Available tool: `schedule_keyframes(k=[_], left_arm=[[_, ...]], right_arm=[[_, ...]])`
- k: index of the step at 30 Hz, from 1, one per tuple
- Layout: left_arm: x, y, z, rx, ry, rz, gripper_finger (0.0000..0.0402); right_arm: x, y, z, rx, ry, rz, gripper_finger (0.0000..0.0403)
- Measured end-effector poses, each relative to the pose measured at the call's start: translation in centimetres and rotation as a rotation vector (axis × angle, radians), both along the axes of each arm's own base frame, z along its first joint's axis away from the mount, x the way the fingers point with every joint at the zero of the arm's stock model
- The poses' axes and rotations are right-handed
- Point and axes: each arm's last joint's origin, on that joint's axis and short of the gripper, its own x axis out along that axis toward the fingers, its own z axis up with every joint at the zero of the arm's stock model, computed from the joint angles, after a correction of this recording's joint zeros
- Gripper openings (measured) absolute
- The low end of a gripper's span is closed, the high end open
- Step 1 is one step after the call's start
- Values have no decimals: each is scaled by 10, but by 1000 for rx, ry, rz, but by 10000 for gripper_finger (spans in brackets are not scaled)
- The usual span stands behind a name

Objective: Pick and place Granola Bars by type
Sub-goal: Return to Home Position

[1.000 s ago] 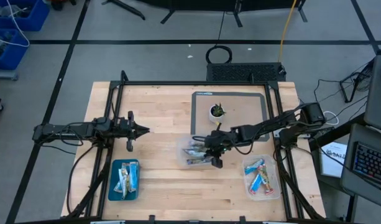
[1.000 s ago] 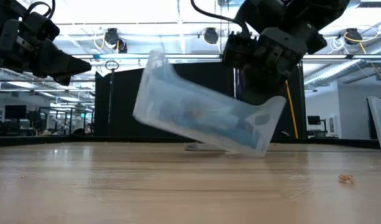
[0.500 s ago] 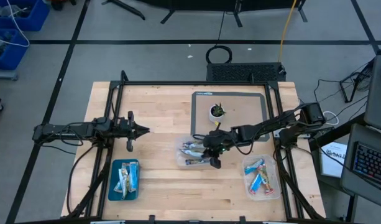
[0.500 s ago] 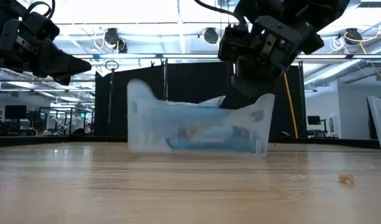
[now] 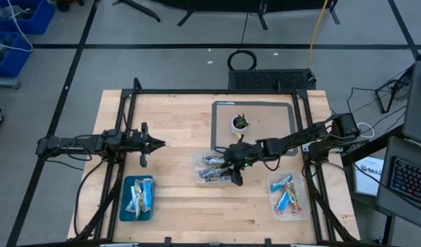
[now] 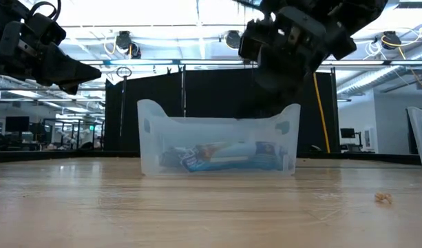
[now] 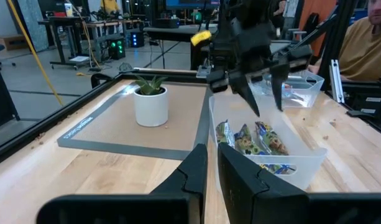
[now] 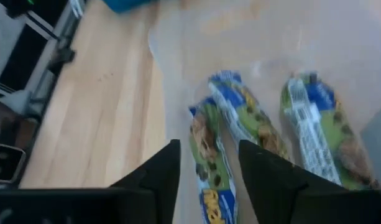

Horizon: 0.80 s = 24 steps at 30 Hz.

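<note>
Clear plastic below, and hovering just above it: holding the right pincer [image 7: 266, 104] low over the bin [image 6: 217, 134] near the middle of the worktop [image 5: 176, 226], fingers spread well apart and gripping nothing. Pointing down past the rim at the blue-white-green Granola Bars [image 8: 246, 115] lying side by side on the bin's floor, so apparently finishing with this type, not reaching for more. Reaching in from the right edge with the arm stretched long and low, wrist dipping toward the bin. Judging the next call as lifting clear and drawing back without catching the bin's wall. Waiting toward the left edge with the left pincer [image 5: 161, 144] raised over bare wood, fingers drawn nearly together on nothing. Holding other kinds apart along the edge farthest from the white pot [image 5: 239, 123]: in the blue tray [image 5: 122, 199] by the left corner, and in the clear tub [image 5: 307, 195] by the right corner, red and blue wrappers there.
</note>
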Motion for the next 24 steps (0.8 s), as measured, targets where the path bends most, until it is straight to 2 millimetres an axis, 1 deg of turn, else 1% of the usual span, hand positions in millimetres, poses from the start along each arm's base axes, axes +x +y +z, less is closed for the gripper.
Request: schedule_keyframes(k=[2,3,6,9,12,14,16,18,21,24], left_arm=[[0,0,0,0,0,0,42],[0,0,0,0,0,0,42],[0,0,0,0,0,0,42],[0,0,0,0,-1,0,42],[0,0,0,0,-1,0,42],[0,0,0,0,0,0,42],[0,0,0,0,0,0,42],[0,0,0,0,0,0,42],[0,0,0,0,0,0,42],[0,0,0,0,0,0,42]], right_arm=[[-1,0,10,-5,-54,8,165],[-3,0,19,-13,-89,16,169],[-16,-2,45,-37,-146,37,172],[-40,-5,76,-59,-184,49,168],[-71,-6,106,-108,-241,43,165],[-93,-6,121,-167,-288,26,165],[-115,-6,126,-217,-353,10,166],[-134,-8,124,-260,-410,-12,166],[-161,-16,111,-305,-487,-89,164],[-180,-22,94,-344,-582,-177,161]])
